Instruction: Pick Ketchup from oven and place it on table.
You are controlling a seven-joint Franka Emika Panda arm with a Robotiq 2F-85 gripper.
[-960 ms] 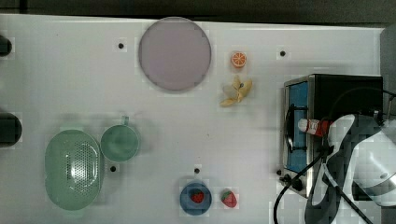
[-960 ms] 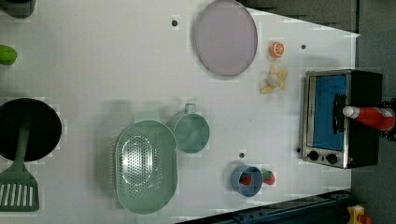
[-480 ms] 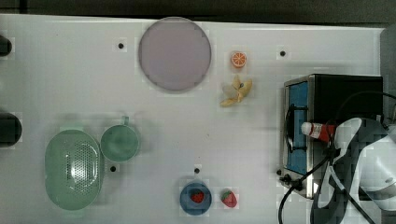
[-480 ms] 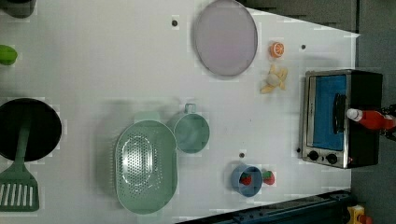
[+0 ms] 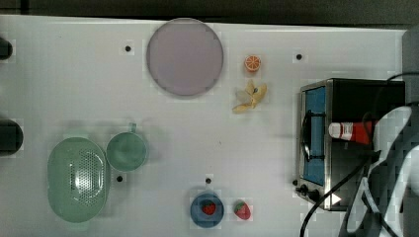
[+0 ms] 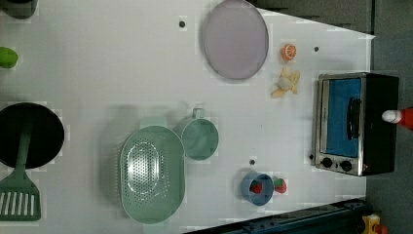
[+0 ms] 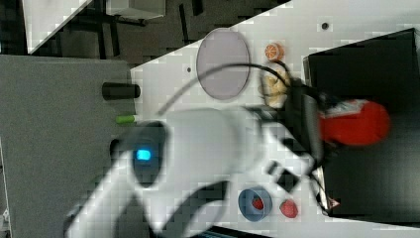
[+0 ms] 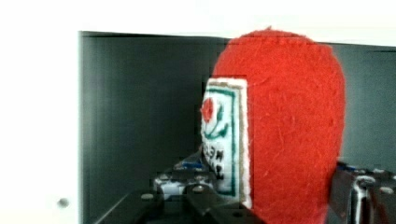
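Observation:
The Ketchup [image 5: 352, 131] is a red bottle with a white cap, lying sideways above the black top of the oven [image 5: 356, 96]. The cap points toward the top view's left. My gripper [image 8: 280, 186] is shut on the bottle's red body [image 8: 289, 121], with a finger on each side just below the white label. In the right view the gripper [image 7: 311, 130] grips the bottle [image 7: 354, 123] over the oven [image 7: 366, 64]. At the left view's right edge, the cap and neck [image 6: 395, 117] stick out beside the oven [image 6: 353, 122]. The white table [image 5: 197, 128] spreads to the top view's left.
On the table are a lilac plate [image 5: 184, 57], an orange slice [image 5: 252, 62], a banana peel [image 5: 251, 96], a green mug [image 5: 127, 151], a green colander [image 5: 78, 177], a blue bowl [image 5: 207, 209] and a strawberry [image 5: 241, 209]. A black pan and a spatula [image 6: 22, 161] lie at the left view's left.
The jaws have closed onto the bottle. Bottle and gripper have shifted together toward the top view's right, across the oven top.

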